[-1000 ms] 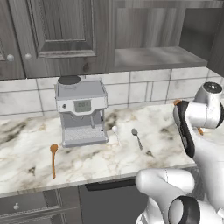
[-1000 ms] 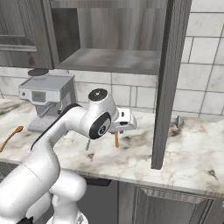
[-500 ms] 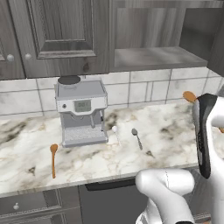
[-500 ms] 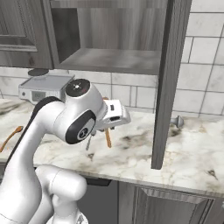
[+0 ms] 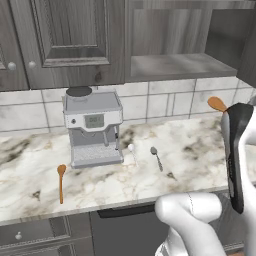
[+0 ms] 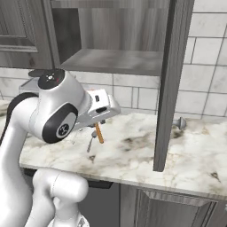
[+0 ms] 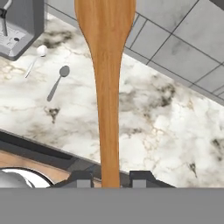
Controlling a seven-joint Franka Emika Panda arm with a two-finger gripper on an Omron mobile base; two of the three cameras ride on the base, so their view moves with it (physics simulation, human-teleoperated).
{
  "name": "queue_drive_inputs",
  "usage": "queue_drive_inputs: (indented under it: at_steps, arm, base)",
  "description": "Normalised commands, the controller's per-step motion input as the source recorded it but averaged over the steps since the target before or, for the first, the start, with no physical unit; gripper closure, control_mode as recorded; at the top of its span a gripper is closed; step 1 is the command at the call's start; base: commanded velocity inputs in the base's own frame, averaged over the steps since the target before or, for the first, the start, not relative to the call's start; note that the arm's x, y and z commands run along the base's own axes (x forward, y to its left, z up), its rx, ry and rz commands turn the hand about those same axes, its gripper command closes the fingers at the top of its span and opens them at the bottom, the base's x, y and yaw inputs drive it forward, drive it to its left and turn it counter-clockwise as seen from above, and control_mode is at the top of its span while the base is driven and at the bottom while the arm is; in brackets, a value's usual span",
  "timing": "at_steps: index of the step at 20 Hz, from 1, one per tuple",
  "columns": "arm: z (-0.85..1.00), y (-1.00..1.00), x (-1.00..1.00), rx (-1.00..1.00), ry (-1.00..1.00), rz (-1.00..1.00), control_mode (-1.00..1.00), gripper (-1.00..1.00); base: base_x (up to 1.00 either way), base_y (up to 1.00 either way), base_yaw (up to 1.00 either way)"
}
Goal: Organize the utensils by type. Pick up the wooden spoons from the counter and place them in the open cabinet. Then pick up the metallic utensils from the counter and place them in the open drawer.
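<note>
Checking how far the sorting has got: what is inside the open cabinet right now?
The open cabinet shows a bare grey shelf with no spoon on it. In the right base view its door hides the shelf's right end.

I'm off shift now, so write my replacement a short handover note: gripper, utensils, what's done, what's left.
Gripper: shut on an orange-brown wooden spoon, held above the white-beige marble counter.
Second orange-brown wooden spoon: on the counter, left of the grey coffee machine.
Pale silvery spoon and darker grey spoon: on the counter.
Done: nothing stored; the open grey cabinet's shelf is bare.
Left: both wooden spoons to the cabinet, both metal spoons to the drawer.
</note>
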Motion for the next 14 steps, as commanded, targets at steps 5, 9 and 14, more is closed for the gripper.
queue_drive_inputs:
  at_steps: [5, 9, 14]
  arm:
    - [0.10, 0.02, 0.01, 0.00, -0.04, 0.03, -1.00, 1.00]
    - [0.72, 0.01, 0.02, 0.00, -0.14, 0.06, -1.00, 1.00]
    - [0.70, 0.02, 0.12, -0.03, -0.18, 0.07, -1.00, 1.00]
  base:
    - [0.00, 0.00, 0.00]
    - [0.00, 0.00, 0.00]
    - [0.00, 0.00, 0.00]
